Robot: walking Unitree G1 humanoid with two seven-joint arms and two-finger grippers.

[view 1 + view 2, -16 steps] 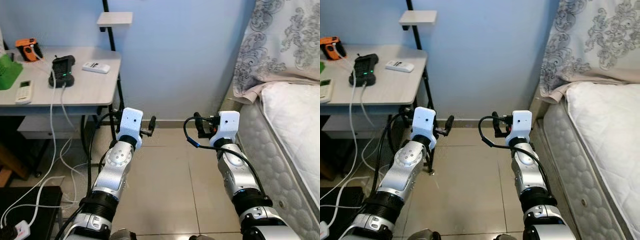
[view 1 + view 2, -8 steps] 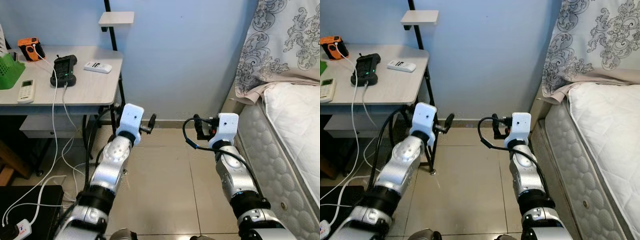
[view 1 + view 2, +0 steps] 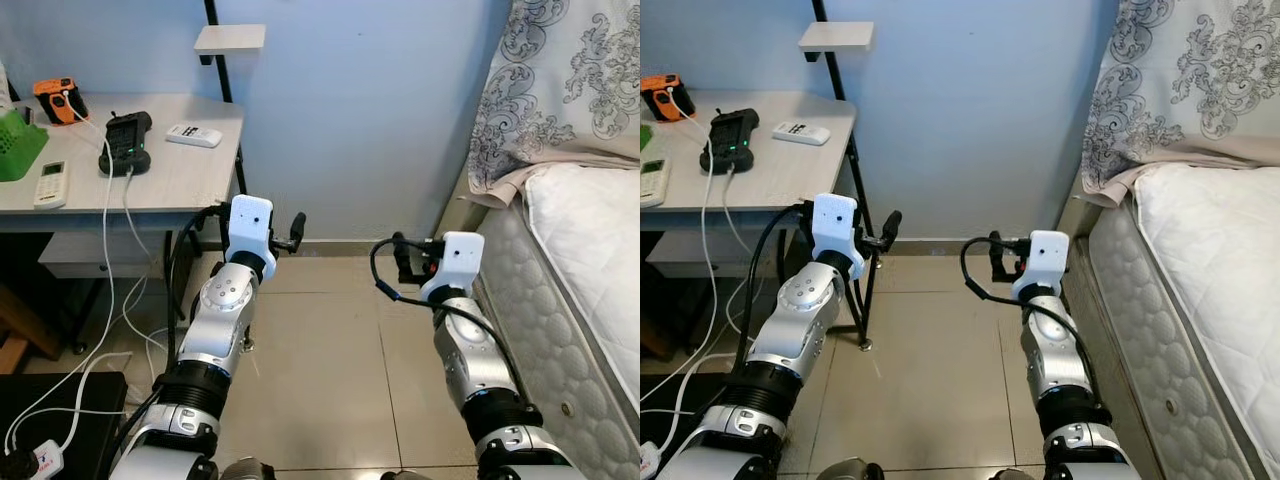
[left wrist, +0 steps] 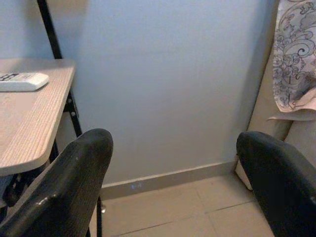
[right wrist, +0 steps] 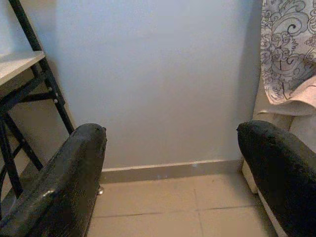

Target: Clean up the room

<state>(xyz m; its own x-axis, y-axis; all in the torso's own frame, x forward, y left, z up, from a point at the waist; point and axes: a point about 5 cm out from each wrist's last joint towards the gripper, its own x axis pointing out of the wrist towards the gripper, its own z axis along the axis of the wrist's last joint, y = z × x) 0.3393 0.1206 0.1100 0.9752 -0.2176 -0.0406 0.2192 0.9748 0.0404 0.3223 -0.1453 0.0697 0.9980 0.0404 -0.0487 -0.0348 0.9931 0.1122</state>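
A grey desk (image 3: 170, 180) at the left carries a white remote (image 3: 193, 134), a black charging dock (image 3: 124, 142), a second pale remote (image 3: 50, 183), an orange device (image 3: 55, 97) and a green basket (image 3: 18, 142). My left gripper (image 3: 296, 228) is held up beside the desk's right edge, open and holding nothing. In the left wrist view its fingers (image 4: 79, 173) frame the blue wall, with the white remote (image 4: 19, 81) on the desk corner. My right gripper (image 3: 405, 258) hovers over the tiled floor near the bed, open and holding nothing.
A bed (image 3: 590, 260) with a bare white mattress runs along the right. A small shelf (image 3: 230, 38) hangs on a black pole above the desk. Cables (image 3: 110, 300) trail from the desk to a power strip (image 3: 20, 462) on a low black table. Bare tiles (image 3: 340, 380) lie between my arms.
My left arm has risen and swung slightly left, closer to the desk edge. My right arm has dropped a little. Nothing on the desk moved.
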